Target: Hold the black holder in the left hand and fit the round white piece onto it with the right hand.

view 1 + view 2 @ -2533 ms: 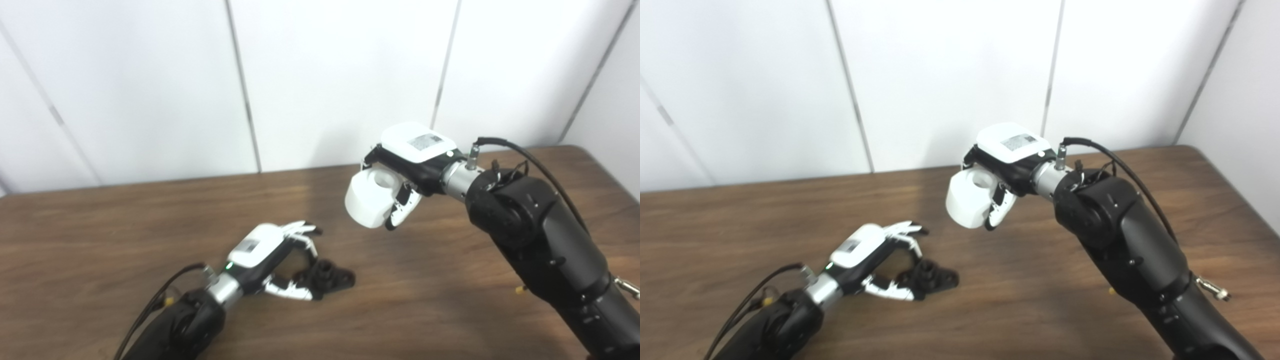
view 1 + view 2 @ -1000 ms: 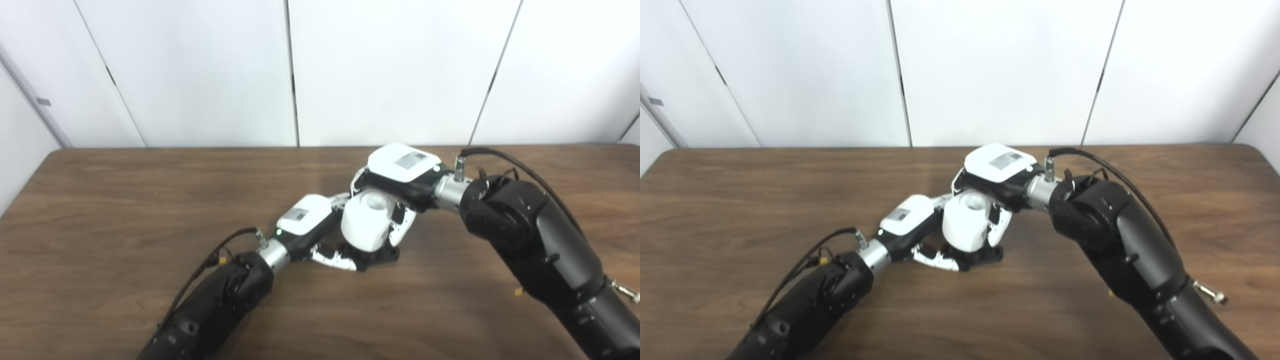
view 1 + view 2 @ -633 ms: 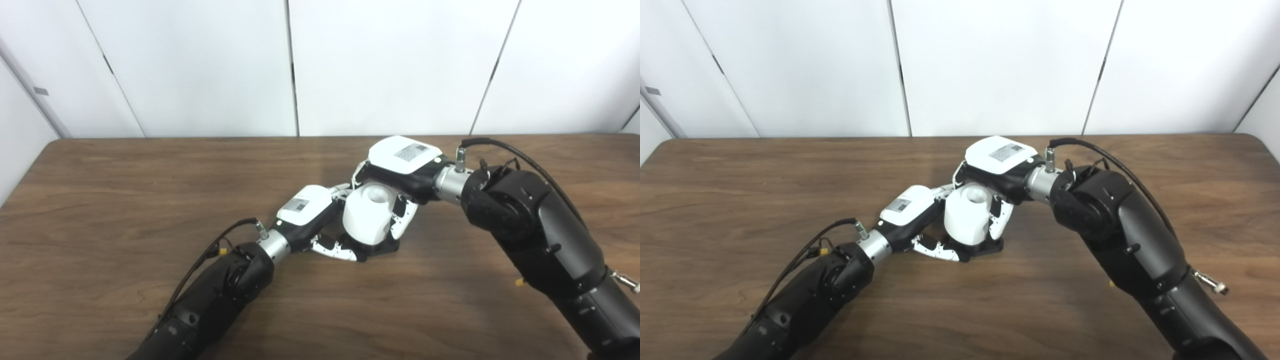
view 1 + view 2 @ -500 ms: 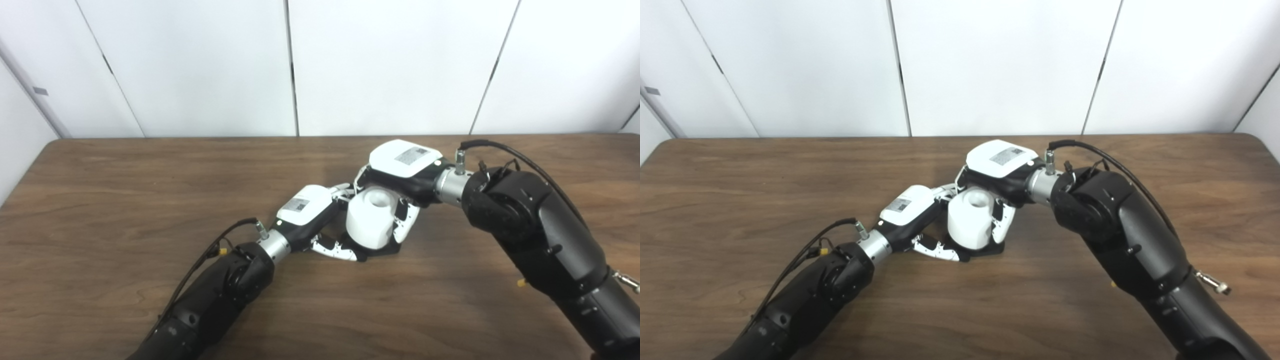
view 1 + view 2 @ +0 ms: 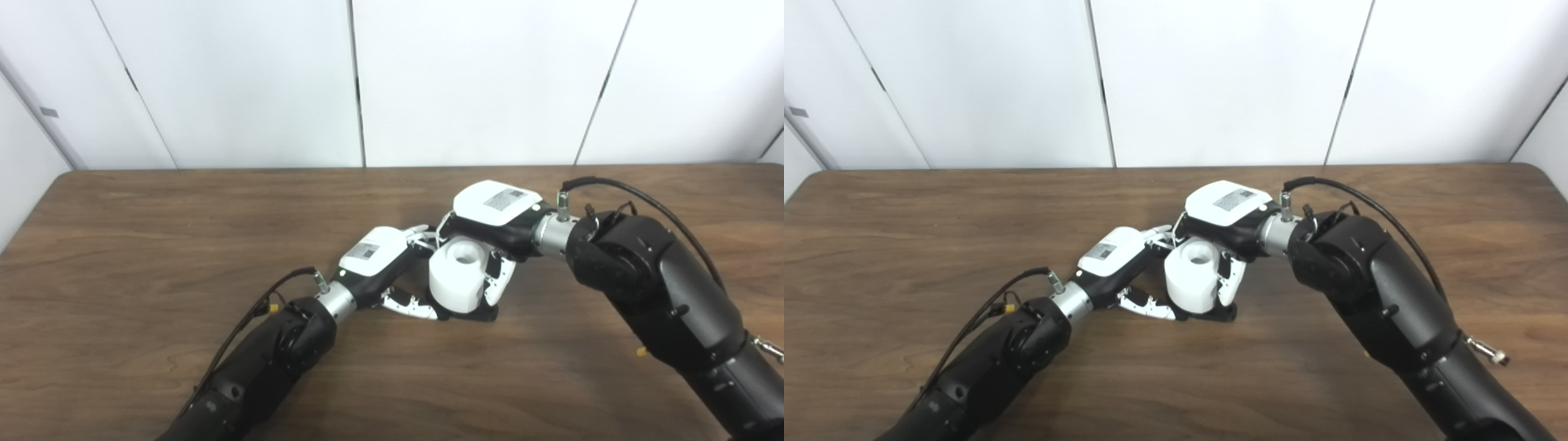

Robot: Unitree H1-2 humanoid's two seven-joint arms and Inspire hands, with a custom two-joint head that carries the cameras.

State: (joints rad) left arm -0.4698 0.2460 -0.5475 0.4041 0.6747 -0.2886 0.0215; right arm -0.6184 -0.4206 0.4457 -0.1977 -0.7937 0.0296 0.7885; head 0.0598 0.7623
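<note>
The round white piece (image 5: 460, 283) is a short cylinder with a hole in its top. It stands upright over the black holder (image 5: 484, 314), of which only a dark base edge shows beneath it on the table. My right hand (image 5: 495, 214) is shut on the white piece from behind, fingers down its right side. My left hand (image 5: 383, 260) reaches in from the left with its thumb (image 5: 409, 305) against the holder's base and its fingers behind the white piece. Whether the piece is fully seated on the holder is hidden.
The brown wooden table (image 5: 153, 233) stretches wide on both sides of the hands. White wall panels (image 5: 245, 79) stand behind its far edge. Both black forearms cross the table's front half.
The right hand has lowered the white piece down onto the holder and shifted it slightly right. The left hand has stayed at the holder. Earlier on, the camera view also shifted.
</note>
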